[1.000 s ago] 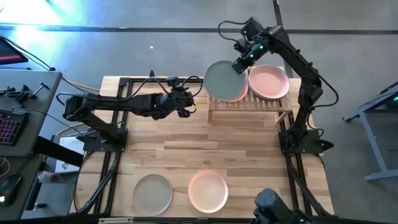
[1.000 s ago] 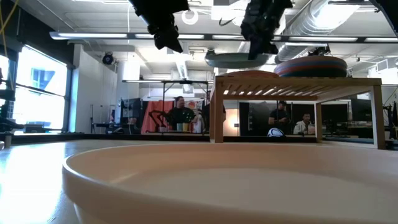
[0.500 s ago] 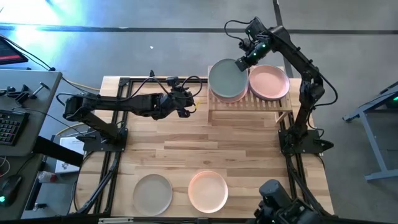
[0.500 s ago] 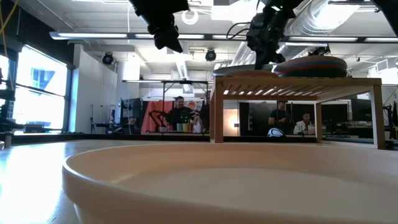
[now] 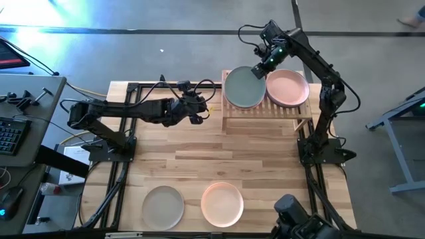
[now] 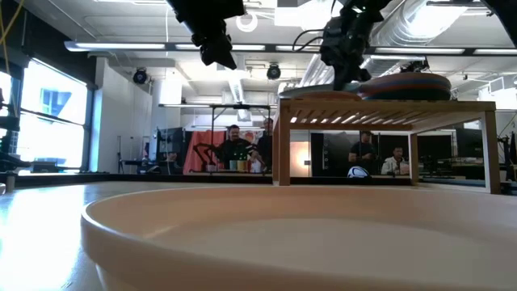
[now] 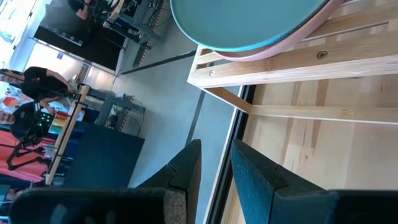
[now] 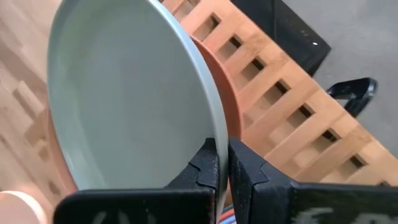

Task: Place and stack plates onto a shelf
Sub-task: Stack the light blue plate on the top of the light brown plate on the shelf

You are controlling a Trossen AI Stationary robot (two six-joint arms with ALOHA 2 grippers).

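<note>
A pale grey-blue plate (image 5: 242, 89) hangs over the left half of the wooden slat shelf (image 5: 265, 111), above a pinkish plate (image 7: 292, 38) lying there. My right gripper (image 5: 260, 69) is shut on the grey-blue plate at its far right edge. Whether that plate touches the one beneath, I cannot tell. A pink plate (image 5: 289, 88) tops a stack on the shelf's right half. My left gripper (image 5: 199, 109) hovers left of the shelf, open and holding nothing. My right gripper pinches the grey-blue plate's rim (image 8: 219, 134) between its two fingers (image 8: 208, 165), one on the inner face and one on the underside. The fingers come from above, slanting down steeply. The plate lies nearly level, slightly tilted, over the pinkish plate.
A beige-grey plate (image 5: 163, 206) and a peach plate (image 5: 222, 203) lie near the table's front edge; the peach one fills the low view's foreground (image 6: 283, 234). Bare wooden tabletop (image 5: 219, 156) lies between them and the shelf. People sit in the room beyond.
My right gripper has carried the grey-blue plate toward the table's right edge and down, from past the shelf's left end to over the pinkish plate. The plate has levelled out and sunk close to the stack. The gripper stays shut on its rim.
</note>
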